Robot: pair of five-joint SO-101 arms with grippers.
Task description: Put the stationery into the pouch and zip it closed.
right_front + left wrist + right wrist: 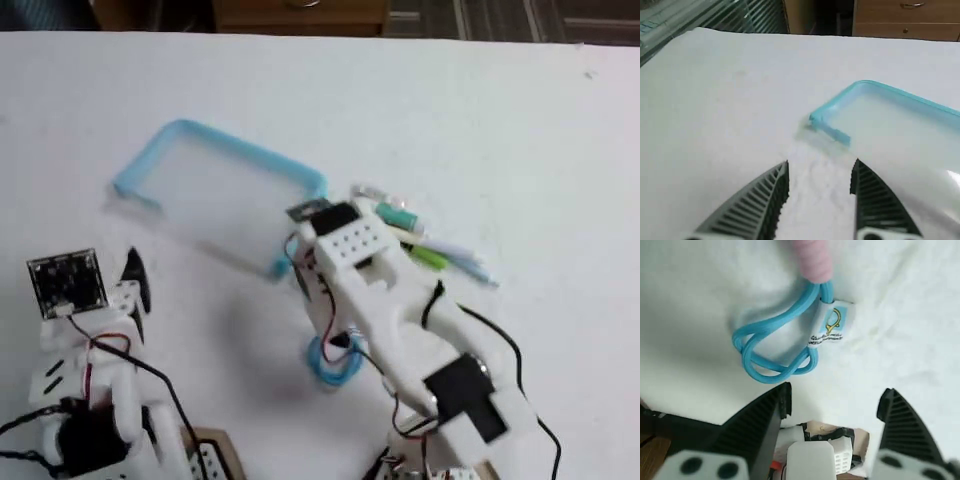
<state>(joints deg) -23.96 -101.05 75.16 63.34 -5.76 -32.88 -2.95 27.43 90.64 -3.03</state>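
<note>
**Gripper and Workpiece Status**

Left gripper (820, 176): we read both ribbed fingers (767, 195) as spread wide with nothing between them. They sit low over the table (730, 100) and point at the left corner of the pouch (900, 130). That corner lies just beyond the tips and apart from them. In the high view this gripper (134, 275) sits at the near left of the scene.

Right gripper (836, 400): we read the fingers (767, 412) as wide apart and empty, pointing down at the table. A blue cord loop (774, 352) with a white tag (832, 325) lies flat just past the tips, untouched. A pink object (812, 260) lies at the loop's other end. The right arm (385, 290) stretches from the near right toward the centre, above the cord loop (335, 362).

Clearances: the pouch (215, 190), clear with blue trim, lies flat and slanted, left of centre. The stationery (425, 245) lies in a cluster on the table just right of the pouch and outside it, beside the right arm's wrist. The table's white surface extends beyond the pouch to the far edge, and to the right of the stationery.
</note>
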